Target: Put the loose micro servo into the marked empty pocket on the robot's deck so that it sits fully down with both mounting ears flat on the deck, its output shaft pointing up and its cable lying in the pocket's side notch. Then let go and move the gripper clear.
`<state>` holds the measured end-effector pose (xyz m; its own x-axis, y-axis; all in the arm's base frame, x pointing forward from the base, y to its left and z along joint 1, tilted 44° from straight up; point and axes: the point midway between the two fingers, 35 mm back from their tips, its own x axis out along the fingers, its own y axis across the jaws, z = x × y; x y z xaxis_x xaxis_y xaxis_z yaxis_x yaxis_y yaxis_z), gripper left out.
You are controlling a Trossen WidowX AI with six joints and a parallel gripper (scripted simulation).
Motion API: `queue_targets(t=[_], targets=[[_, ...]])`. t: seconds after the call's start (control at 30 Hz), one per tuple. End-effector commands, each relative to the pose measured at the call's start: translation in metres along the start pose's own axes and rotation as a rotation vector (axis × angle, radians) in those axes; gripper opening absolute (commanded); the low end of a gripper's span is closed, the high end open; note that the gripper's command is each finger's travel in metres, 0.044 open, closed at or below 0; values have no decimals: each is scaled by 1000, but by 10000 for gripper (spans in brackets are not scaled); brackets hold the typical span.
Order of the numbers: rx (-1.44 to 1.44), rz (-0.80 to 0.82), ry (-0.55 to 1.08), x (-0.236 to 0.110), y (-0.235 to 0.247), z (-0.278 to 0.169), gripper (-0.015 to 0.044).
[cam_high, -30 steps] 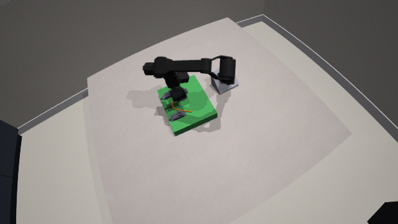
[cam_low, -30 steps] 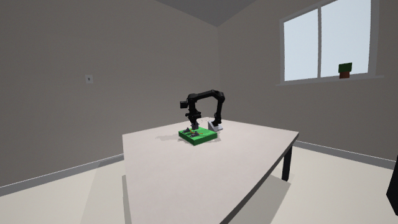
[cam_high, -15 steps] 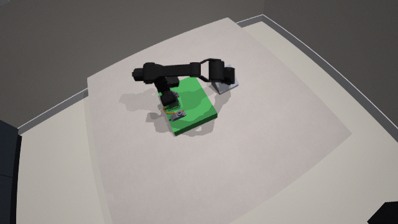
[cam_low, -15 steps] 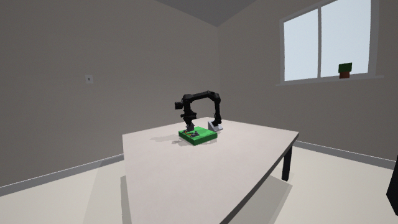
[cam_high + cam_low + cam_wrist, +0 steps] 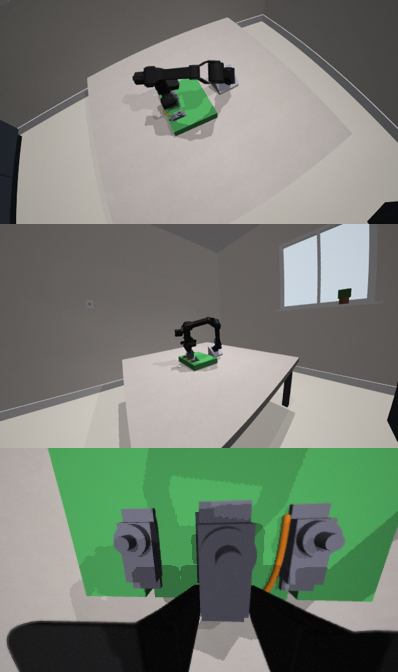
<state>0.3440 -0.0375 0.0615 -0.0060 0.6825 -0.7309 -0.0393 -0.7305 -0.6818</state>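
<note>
Wrist view: the gripper (image 5: 224, 598) is clamped on the micro servo (image 5: 224, 563), carried above the green deck (image 5: 345, 493) between two seated servos (image 5: 137, 545). Next, I'd judge, lower it squarely into the pocket. Beyond: pale table (image 5: 199, 398), grey walls, window (image 5: 323, 264).

I see a bright green deck (image 5: 100, 493), three slate-grey servos (image 5: 225, 558) with darker grey shading, an orange cable (image 5: 282, 548), black jaws, and a pale beige-grey desk (image 5: 217, 162).
</note>
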Motion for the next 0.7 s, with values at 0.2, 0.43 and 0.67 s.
queue_targets(t=[0.2,0.43,0.67], targets=[[4,-3,8,1,0,-1,0],[4,-4,8,5,0,-1,0],[4,-4,8,12,0,-1,0]])
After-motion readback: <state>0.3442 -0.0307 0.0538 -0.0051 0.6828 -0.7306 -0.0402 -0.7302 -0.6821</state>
